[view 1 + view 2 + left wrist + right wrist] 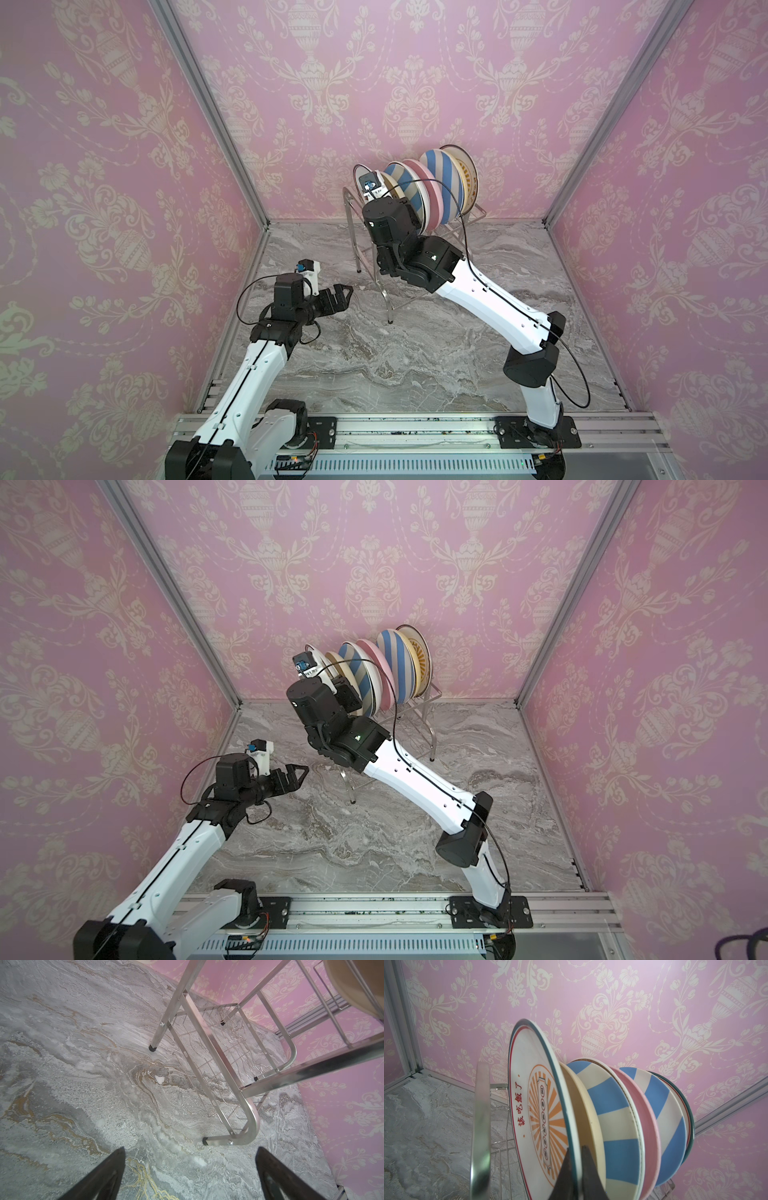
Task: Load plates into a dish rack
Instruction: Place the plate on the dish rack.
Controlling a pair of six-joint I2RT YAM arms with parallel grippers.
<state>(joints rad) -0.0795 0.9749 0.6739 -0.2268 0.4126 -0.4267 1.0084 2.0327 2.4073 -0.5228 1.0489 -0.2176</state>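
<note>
The rim of a sunburst plate [542,1105] is pinched by the right pincer [576,1155], whose jaws are drawn narrow onto the plate's edge. The plate is held upright at the end of the dish rack [480,1126] nearest this pincer, between the rack's arched end frame and the row already loaded. Whether its lower edge is seated in a slot cannot be told.

Going away from the pincer, six more plates are seen standing on edge. A cream plate [583,1109] is just beside the held one, followed by a striped plate [614,1105], a pink plate, a second striped plate and a second cream plate. Farthest off is a second sunburst plate [467,174].

The left pincer [190,1153] is spread wide and holds nothing. It hangs above the worktop [415,353], with the rack's legs and bare lower shelf just ahead of it. No loose plate is seen on the worktop in both top views.

The task is judged to be close to its end: seating and release of the held plate are left. A further plate hidden from view cannot be ruled out.
</note>
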